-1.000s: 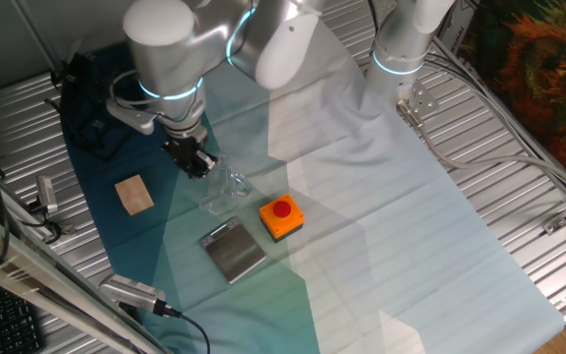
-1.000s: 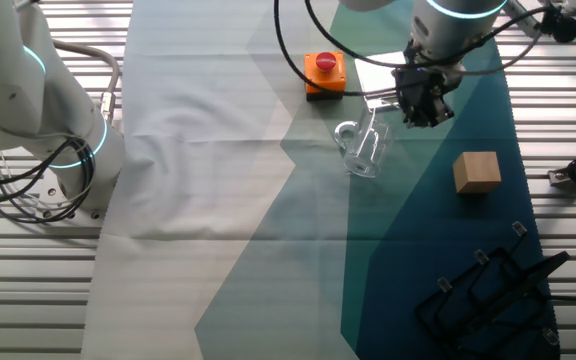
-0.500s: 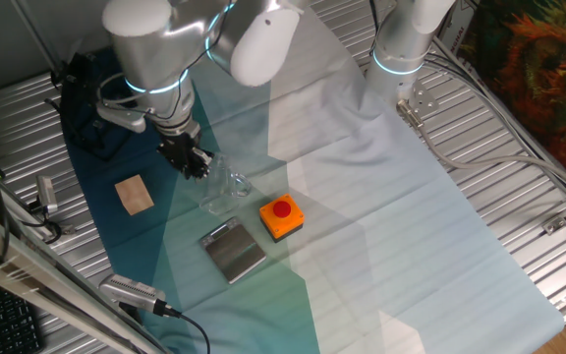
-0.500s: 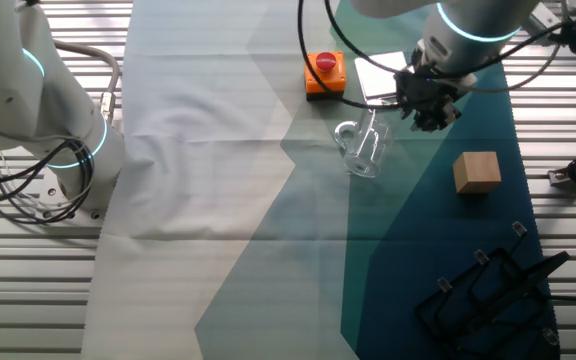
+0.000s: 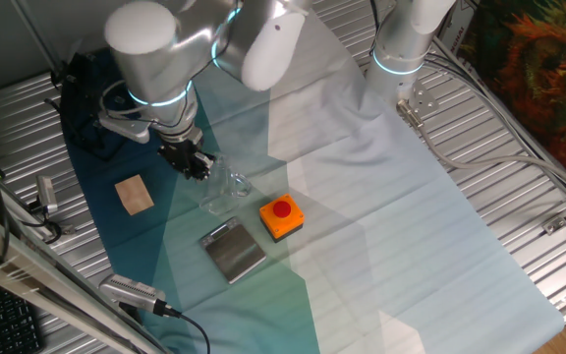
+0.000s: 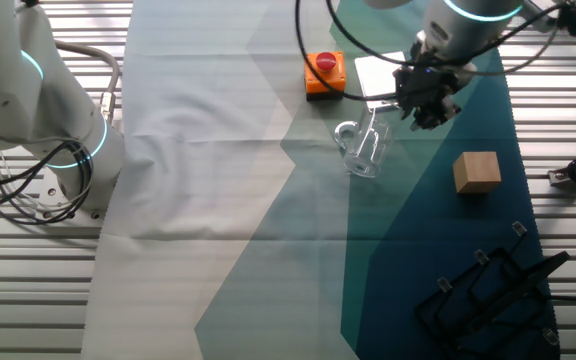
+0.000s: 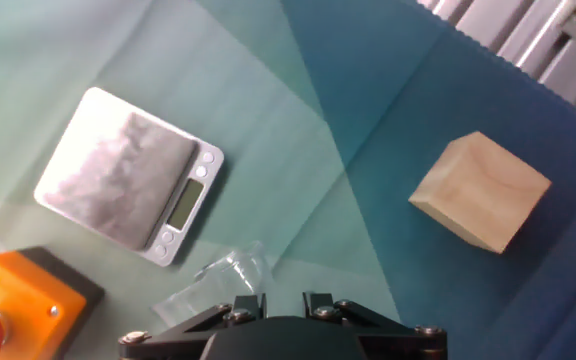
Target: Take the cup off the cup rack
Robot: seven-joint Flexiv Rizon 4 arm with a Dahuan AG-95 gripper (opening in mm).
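On the counter (image 5: 430,246), over a cloth of white, light green and dark blue, the cup (image 5: 222,187) stands by itself. It is clear glass with a small handle on its side. It is off the cup rack (image 6: 488,292), which lies well apart from it at the edge of the dark blue part of the cloth. In one fixed view the cup rack (image 5: 84,93) is a dark shape behind the robot arm.

The hand (image 6: 428,100) hangs just beside the cup (image 6: 363,148), up above its rim. I cannot tell if it touches the glass. Its black fingers look close together, but they are too dark and small to be sure, so I cannot tell how wide the hand is. It holds nothing that I can see. In one fixed view the hand (image 5: 191,164) is next to the cup, on the wooden block's side.

From the hand view, only a bit of the cup (image 7: 223,275) shows at the bottom, right by the hand's black base.

The wooden block (image 6: 476,171) sits on the dark blue cloth, near the cup. A grey scale (image 7: 128,175) with a little screen lies flat close by. An orange box (image 5: 281,217) with a red button is just beside the scale.
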